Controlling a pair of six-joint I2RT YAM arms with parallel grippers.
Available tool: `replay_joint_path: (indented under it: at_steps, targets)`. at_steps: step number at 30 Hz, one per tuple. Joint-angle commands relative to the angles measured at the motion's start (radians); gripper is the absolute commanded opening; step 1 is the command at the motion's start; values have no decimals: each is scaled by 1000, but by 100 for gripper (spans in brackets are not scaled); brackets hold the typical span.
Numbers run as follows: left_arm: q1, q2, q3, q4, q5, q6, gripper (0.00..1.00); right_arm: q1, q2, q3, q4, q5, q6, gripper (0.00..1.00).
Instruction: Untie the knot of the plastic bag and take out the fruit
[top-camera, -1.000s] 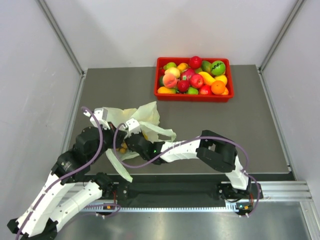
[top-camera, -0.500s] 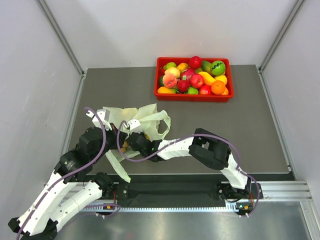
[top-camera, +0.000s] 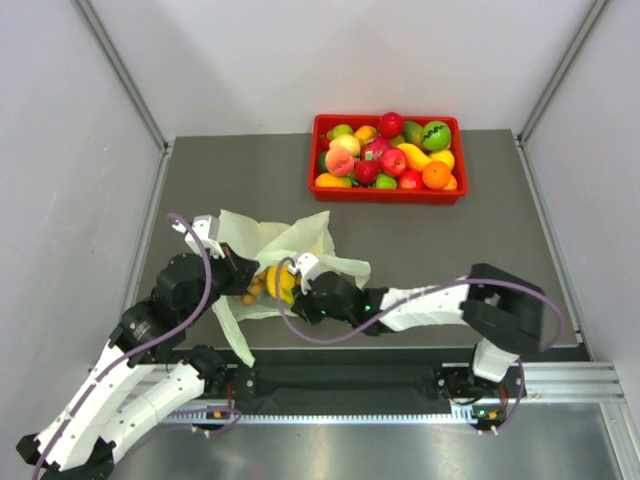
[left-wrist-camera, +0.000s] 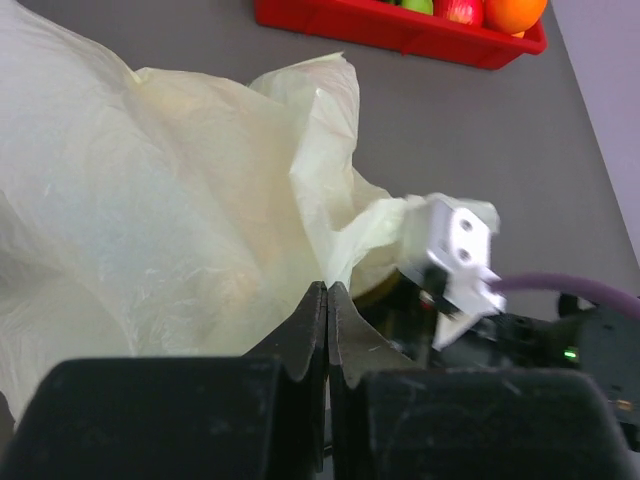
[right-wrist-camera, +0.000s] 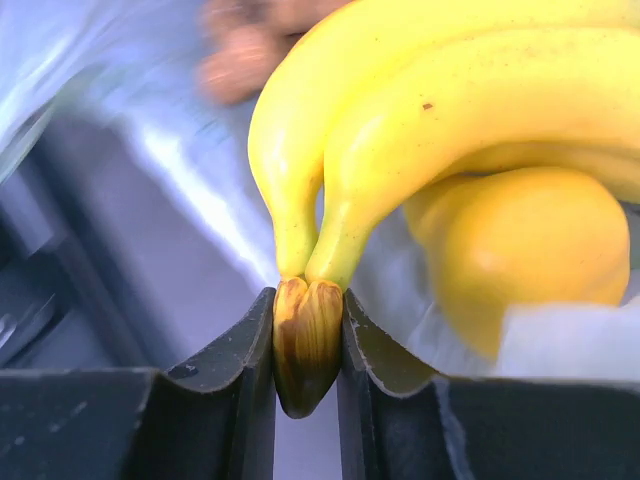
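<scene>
The right gripper (right-wrist-camera: 307, 320) clamps only the stem of the banana bunch (right-wrist-camera: 450, 110) (thin hold), which may slip; the left gripper (left-wrist-camera: 327, 295) pinches the bag (left-wrist-camera: 150, 200).

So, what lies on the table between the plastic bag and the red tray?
Nothing. The top view shows only bare grey table between the plastic bag and the red tray.
</scene>
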Motion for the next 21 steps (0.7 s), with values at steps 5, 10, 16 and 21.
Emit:
replay_joint_path:
  at_steps: [5,10,16,21]
  targets:
    - [-5,10,-32,124,-9,6,0,-47,-223,-40,-61,-467,-134,0]
    - [-3,31,-26,147,-23,10,0,-81,-292,-29,-103,-706,-197,0]
    - [-5,45,-17,159,-72,16,0,-92,-439,29,-306,-1017,-291,0]
    - [-5,57,-23,184,-101,21,0,-98,-619,40,-464,-1295,-375,0]
